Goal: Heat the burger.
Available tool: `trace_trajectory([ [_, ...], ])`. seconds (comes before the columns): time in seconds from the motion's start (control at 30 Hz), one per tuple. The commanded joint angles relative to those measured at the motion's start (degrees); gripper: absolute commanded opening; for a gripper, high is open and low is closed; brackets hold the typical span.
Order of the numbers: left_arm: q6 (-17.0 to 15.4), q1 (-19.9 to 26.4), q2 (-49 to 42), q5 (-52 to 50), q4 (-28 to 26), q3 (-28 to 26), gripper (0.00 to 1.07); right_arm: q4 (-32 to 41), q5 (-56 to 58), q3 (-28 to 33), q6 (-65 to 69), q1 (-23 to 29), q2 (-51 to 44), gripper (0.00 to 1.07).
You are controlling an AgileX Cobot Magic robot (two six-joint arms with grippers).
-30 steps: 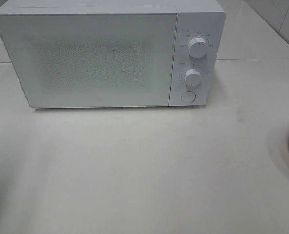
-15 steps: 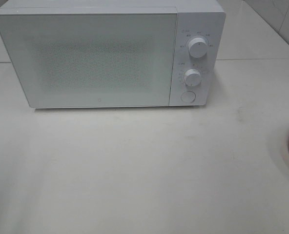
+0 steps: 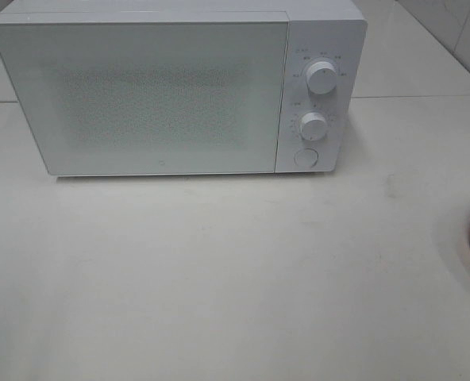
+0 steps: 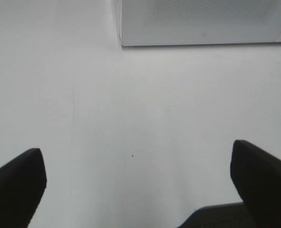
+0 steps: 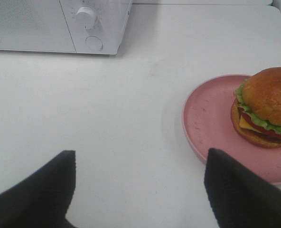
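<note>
Fig.: My left gripper (image 4: 135, 185) and right gripper (image 5: 140, 190) hang spread, empty, above tabletop (image 3: 235, 270). Burger (image 5: 266, 107) sits on pink plate (image 5: 211, 118), right of shut microwave (image 3: 140, 95). Best approach, I judge: press door button (image 3: 306, 157) squarely w/ one fingertip first.

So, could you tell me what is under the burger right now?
The burger sits on a round pink plate, toward one side of it, and the plate rests on the white table. The plate surface directly beneath the bun is covered.
</note>
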Motion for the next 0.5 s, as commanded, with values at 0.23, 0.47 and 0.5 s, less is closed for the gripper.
trace_trajectory([
  [0.23, -0.4, 0.1, -6.9, -0.6, -0.6, 0.2, 0.98, 0.0, 0.0, 0.0, 0.1, -0.2, -1.3, 0.74],
  [0.47, -0.3, 0.1, -7.2, -0.7, -2.2, 0.2, 0.98, 0.1, 0.0, 0.0, 0.1, -0.2, -1.0, 0.74],
  [0.5, -0.1, 0.1, -7.2, -0.6, -2.2, 0.2, 0.98, 0.0, 0.0, 0.0, 0.2, -0.2, -1.0, 0.74],
])
